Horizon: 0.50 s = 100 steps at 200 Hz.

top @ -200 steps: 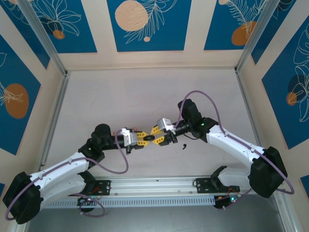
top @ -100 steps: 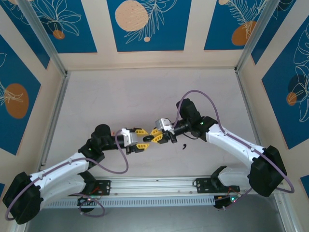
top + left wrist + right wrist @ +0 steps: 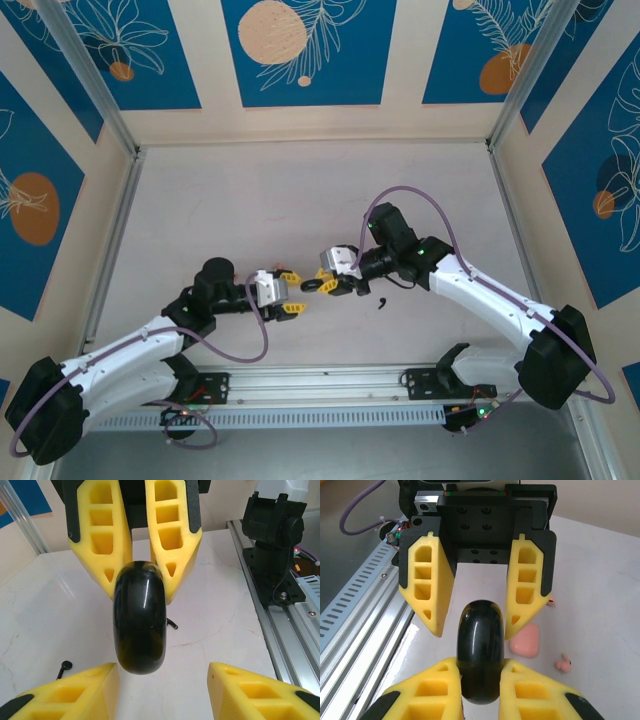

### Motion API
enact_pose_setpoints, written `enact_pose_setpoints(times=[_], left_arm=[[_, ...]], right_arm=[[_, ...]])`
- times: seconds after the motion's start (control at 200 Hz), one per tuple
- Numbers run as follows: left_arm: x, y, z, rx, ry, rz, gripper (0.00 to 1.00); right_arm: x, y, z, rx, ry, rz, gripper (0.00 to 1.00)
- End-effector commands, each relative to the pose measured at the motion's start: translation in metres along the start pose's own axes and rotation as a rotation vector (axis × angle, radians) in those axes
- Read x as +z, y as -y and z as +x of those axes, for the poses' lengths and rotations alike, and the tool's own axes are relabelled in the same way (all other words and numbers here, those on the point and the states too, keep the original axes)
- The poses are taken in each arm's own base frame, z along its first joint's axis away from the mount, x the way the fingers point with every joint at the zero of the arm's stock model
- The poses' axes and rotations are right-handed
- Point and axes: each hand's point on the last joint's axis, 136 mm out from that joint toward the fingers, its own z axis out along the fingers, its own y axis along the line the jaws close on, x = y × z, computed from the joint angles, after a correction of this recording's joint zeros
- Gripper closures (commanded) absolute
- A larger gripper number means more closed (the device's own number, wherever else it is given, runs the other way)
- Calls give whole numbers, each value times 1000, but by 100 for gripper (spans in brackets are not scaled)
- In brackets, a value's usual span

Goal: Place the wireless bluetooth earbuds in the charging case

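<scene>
The right pincer (image 3: 480, 676) is clamped on the shut black case (image 3: 480, 630). The case's long axis runs straight toward the left pincer (image 3: 164, 680), which stands part-open, its jaws flanking the case's far end and apparently clear of it. In the top view a black bud (image 3: 384, 301) lies on the bench (image 3: 250, 200) just lower right of the right pincer, nearer the right arm. The case likely needs opening first.

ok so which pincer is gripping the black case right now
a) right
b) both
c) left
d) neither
a, the right pincer has its fingers pressed against the sides of the black charging case, while the left pincer stands open with gaps on both sides.
</scene>
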Motion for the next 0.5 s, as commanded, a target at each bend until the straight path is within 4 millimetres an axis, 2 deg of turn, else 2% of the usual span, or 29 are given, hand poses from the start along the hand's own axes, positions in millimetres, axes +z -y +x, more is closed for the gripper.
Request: enact_pose_setpoints(times=[0.0,0.365,0.495], left_arm=[[-1,1,-19,34,56,14,52],[2,1,-23,23,82,27,53],[2,2,-24,22,84,33,57]], right_arm=[[-1,-4,-14,-28,41,-34,84],[5,-5,-18,-20,59,-60,84],[5,-4,-18,-19,62,-62,84]])
